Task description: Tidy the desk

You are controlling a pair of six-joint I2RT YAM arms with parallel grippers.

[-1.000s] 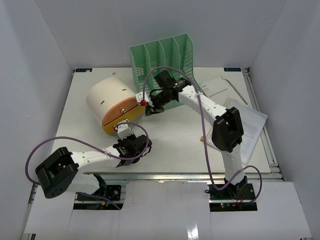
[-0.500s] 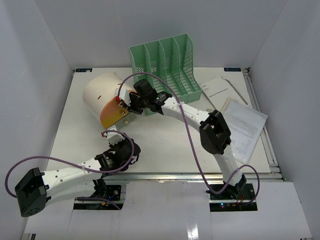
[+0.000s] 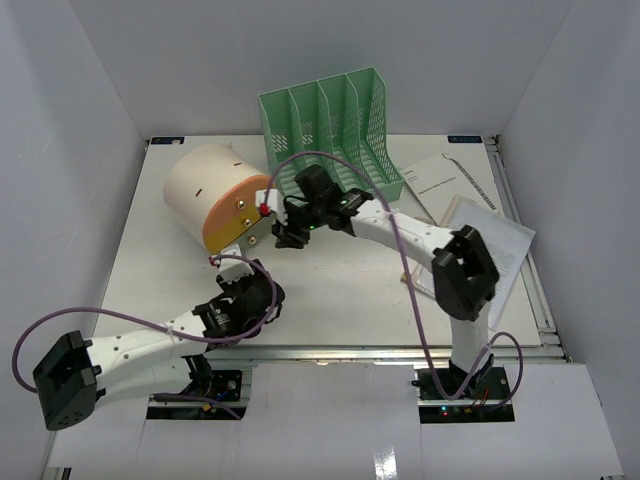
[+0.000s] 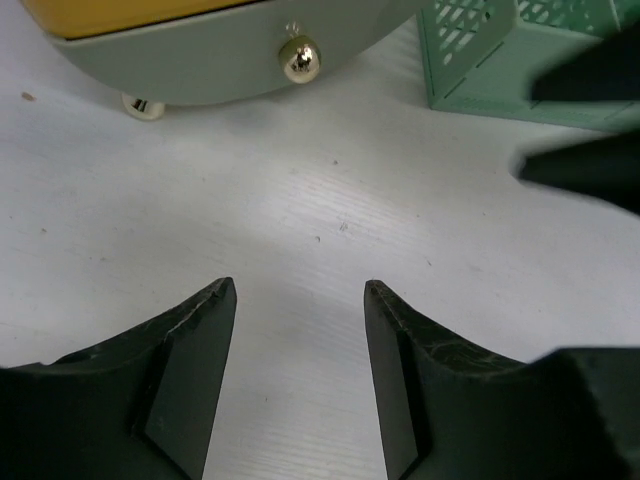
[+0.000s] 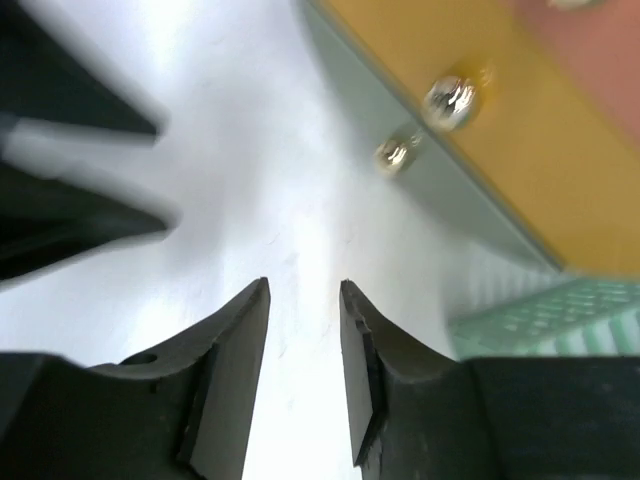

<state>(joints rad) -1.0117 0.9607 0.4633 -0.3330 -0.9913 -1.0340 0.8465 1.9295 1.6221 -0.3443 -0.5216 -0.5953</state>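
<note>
Desk (image 3: pixel 340 290) fills the white-walled bay, its metal rail along the near edge. Left gripper (image 4: pixel 300 290) stands well open and empty over bare top, short of the drum (image 3: pixel 205 195) (orange face, brass knobs). Right gripper (image 5: pixel 305 290) is parted narrowly, holding nothing, just beside that face. Rack (image 3: pixel 330 125) stands behind; papers (image 3: pixel 490 240) lie right.
</note>
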